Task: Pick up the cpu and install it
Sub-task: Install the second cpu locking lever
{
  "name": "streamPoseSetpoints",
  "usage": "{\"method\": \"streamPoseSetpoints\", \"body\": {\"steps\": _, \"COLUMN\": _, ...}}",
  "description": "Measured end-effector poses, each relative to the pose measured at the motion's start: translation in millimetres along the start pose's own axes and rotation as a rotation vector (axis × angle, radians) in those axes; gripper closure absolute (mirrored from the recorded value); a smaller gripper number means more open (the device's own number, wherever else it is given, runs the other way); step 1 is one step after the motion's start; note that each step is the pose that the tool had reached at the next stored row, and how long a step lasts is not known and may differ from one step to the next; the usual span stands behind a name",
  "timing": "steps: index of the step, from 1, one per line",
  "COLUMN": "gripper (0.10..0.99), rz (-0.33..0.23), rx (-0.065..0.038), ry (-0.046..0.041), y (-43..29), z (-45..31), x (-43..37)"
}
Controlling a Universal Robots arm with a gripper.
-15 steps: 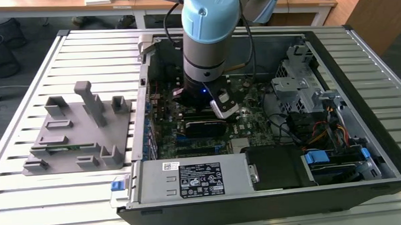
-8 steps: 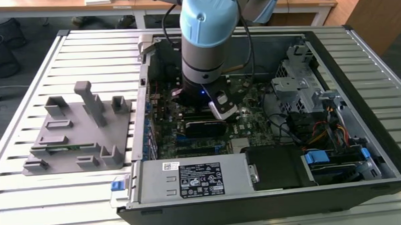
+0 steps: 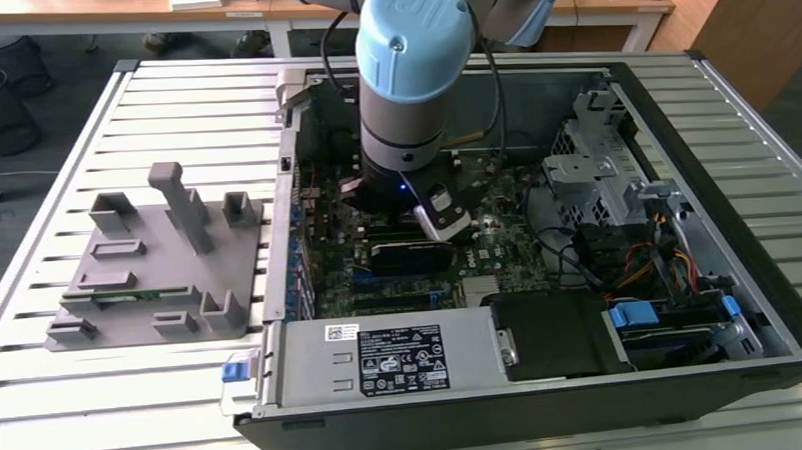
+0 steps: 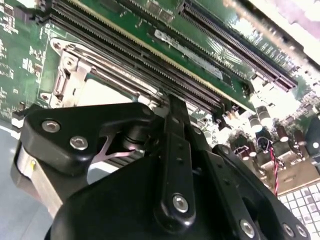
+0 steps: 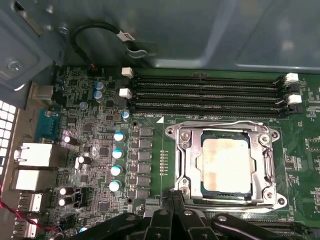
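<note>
The cpu [image 5: 225, 165], a small square chip with a pale, glaring top, lies flat inside the open metal socket frame [image 5: 182, 150] on the green motherboard. Its pale top [image 4: 102, 94] also shows within the frame in the second wrist view. My gripper [image 5: 174, 196] hangs just off the frame's edge, beside the chip and not over it. Its two black fingers stand pressed together with nothing between them. In the exterior view the gripper [image 3: 441, 222] is low inside the open computer case, over the middle of the board.
Empty memory slots [image 5: 205, 92] run along one side of the socket. Capacitors [image 5: 118, 160] and rear ports [image 5: 35, 155] lie on another side. On the exterior view's left a grey plastic fixture [image 3: 155, 264] holds a green memory stick [image 3: 130, 292]. Drive cages and cables [image 3: 629, 237] fill the case's right.
</note>
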State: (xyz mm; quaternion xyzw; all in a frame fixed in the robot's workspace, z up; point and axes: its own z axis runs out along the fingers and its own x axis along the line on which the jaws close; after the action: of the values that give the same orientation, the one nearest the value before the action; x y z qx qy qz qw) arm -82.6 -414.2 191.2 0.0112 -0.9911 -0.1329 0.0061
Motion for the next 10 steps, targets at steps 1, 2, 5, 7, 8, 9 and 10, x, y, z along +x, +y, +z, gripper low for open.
{"method": "streamPoseSetpoints", "body": {"steps": 1, "gripper": 0.980, "rz": 0.000, "rx": -0.003, "ry": 0.0000, "y": 0.0, "z": 0.1, "x": 0.2}}
{"method": "streamPoseSetpoints", "body": {"steps": 2, "gripper": 0.980, "rz": 0.000, "rx": -0.007, "ry": -0.0001, "y": -0.1, "z": 0.4, "x": 0.3}}
{"method": "streamPoseSetpoints", "body": {"steps": 5, "gripper": 0.980, "rz": 0.000, "rx": -0.016, "ry": -0.0002, "y": -0.4, "z": 1.5, "x": 0.3}}
{"method": "streamPoseSetpoints", "body": {"steps": 7, "gripper": 0.980, "rz": -0.001, "rx": -0.017, "ry": -0.0003, "y": -0.4, "z": 1.5, "x": 0.2}}
{"method": "streamPoseSetpoints", "body": {"steps": 8, "gripper": 0.980, "rz": -0.001, "rx": -0.017, "ry": -0.0003, "y": -0.3, "z": 1.1, "x": 0.3}}
{"method": "streamPoseSetpoints", "body": {"steps": 9, "gripper": 0.980, "rz": -0.001, "rx": -0.017, "ry": -0.0003, "y": 0.1, "z": -0.2, "x": 0.3}}
{"method": "streamPoseSetpoints", "body": {"steps": 10, "gripper": 0.980, "rz": -0.001, "rx": -0.018, "ry": -0.0008, "y": 0.7, "z": -1.7, "x": 0.4}}
